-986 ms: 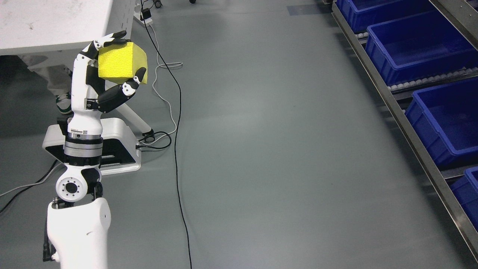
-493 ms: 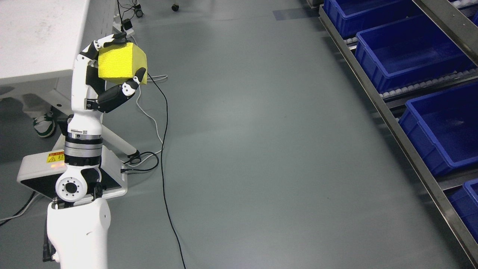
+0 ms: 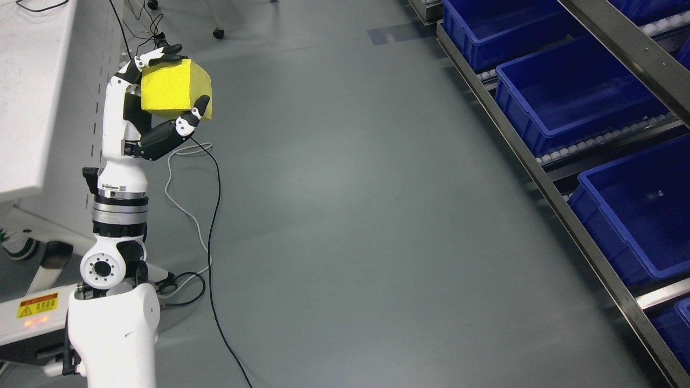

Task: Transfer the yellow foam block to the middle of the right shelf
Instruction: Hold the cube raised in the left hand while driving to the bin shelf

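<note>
Your view's swung since a second ago, so the shelf rack (image 3: 544, 178) with its blue bins (image 3: 571, 91) looks closer, while your left hand (image 3: 156, 102) stays curled tight around the yellow foam block (image 3: 173, 90), held high over the floor — carry's underway, placement not yet.

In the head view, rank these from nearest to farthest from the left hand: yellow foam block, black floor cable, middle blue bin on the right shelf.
1. yellow foam block: gripped in the left hand itself, upper left.
2. black floor cable: on the floor just right of the arm.
3. middle blue bin: far across the floor, on the right shelf.
</note>
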You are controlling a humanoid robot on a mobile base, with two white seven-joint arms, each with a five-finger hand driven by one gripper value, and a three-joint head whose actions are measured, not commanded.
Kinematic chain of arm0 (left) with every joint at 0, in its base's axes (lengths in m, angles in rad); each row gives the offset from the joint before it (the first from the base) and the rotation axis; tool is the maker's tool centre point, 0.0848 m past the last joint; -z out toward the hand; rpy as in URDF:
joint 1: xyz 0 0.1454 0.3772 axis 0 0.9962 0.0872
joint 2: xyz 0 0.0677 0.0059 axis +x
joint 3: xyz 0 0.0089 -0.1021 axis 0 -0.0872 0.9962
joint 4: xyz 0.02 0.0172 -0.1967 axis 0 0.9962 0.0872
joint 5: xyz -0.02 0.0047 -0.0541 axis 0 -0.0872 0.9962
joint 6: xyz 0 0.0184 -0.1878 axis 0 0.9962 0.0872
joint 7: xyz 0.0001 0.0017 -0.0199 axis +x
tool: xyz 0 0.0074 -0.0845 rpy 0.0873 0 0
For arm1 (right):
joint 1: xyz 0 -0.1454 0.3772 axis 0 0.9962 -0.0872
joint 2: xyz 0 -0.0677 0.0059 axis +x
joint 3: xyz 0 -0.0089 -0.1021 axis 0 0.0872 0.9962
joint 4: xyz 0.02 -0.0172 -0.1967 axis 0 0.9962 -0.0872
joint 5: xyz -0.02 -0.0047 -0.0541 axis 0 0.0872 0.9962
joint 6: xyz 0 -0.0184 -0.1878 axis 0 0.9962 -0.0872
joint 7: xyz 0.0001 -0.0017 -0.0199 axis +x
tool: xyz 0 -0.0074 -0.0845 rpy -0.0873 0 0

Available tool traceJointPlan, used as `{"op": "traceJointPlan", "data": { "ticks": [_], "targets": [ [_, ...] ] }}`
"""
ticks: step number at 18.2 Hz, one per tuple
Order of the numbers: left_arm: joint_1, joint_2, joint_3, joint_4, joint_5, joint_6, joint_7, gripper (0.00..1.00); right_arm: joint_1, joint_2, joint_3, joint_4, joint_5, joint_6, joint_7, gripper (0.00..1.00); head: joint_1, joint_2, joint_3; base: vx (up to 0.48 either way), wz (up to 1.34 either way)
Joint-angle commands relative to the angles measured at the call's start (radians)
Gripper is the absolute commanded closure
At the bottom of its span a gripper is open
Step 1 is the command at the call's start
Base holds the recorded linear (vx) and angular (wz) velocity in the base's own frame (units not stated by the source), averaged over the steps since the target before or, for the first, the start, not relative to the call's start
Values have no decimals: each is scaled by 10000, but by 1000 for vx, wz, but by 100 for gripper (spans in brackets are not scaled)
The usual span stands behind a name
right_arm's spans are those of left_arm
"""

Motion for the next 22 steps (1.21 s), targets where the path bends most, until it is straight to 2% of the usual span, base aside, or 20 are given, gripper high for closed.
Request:
{"op": "traceJointPlan", "data": {
  "ticks": [1,22],
  "targets": [
    [-23,174,9,33,10,1,1,74,-30,-175,0,-175,0,7,8,0,0,0,0,374,-125],
    [-222,174,25,125,10,93,16,74,-30,-175,0,-175,0,7,8,0,0,0,0,389,-58]
  ]
}}
